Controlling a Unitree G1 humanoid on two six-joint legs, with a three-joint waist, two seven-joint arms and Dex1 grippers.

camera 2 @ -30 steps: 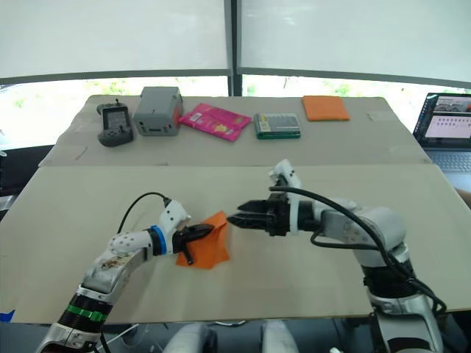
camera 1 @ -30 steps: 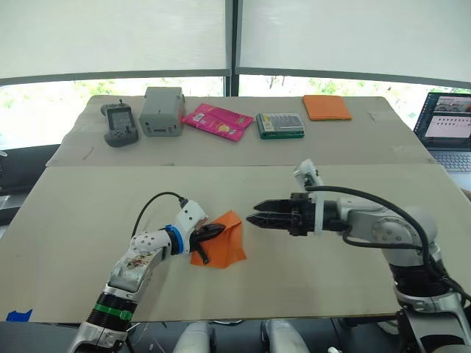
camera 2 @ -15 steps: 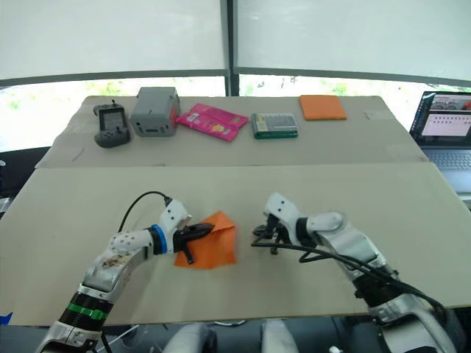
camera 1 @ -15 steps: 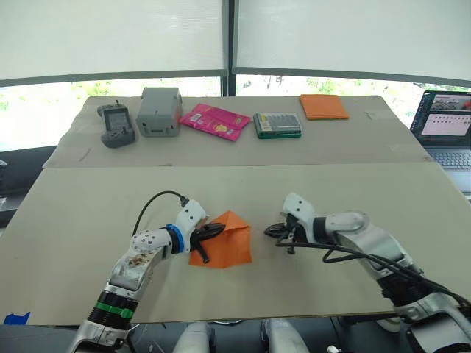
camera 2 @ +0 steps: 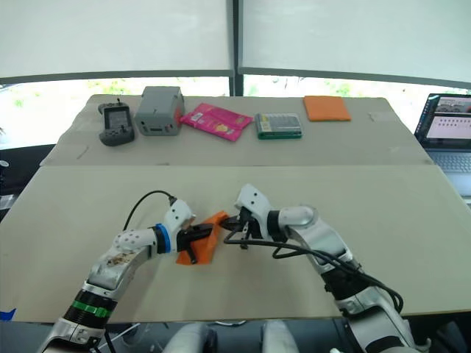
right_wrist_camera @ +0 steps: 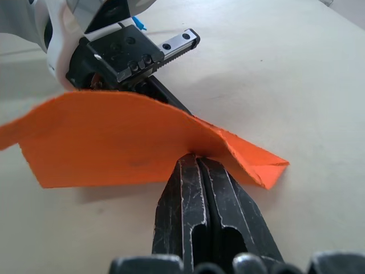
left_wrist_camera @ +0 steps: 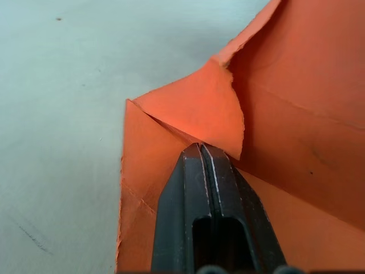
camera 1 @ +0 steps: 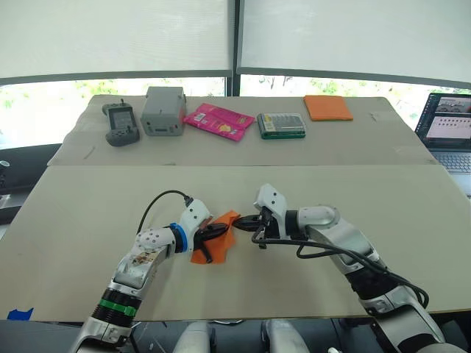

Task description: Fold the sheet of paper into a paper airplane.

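Compared with half a second earlier, the right end effector has moved leftward across the table and now meets the right edge of the paper, where before it lay well clear of it. The paper, earlier spread as a broad flat wedge, now stands narrower and partly raised between the two arms. The left end effector has kept its place and its grip.

Left end effector: fingers pressed together with no gap, clamped on the paper near a creased corner; a small triangular flap with a rough, torn-looking edge lies just beyond the fingertips in the left wrist view. Right end effector: fingers likewise closed tight, pinching the opposite edge of the paper, which arches up and over the fingertips; a folded corner points off to one side. In the right wrist view the left end effector lies just behind the raised paper.

The paper is near the front middle of the table, its lower edge on the surface, held from both sides.

Along the far edge of the table, left to right: a handheld controller, a grey box, a pink packet, a green case and an orange pad. A laptop stands at the far right.
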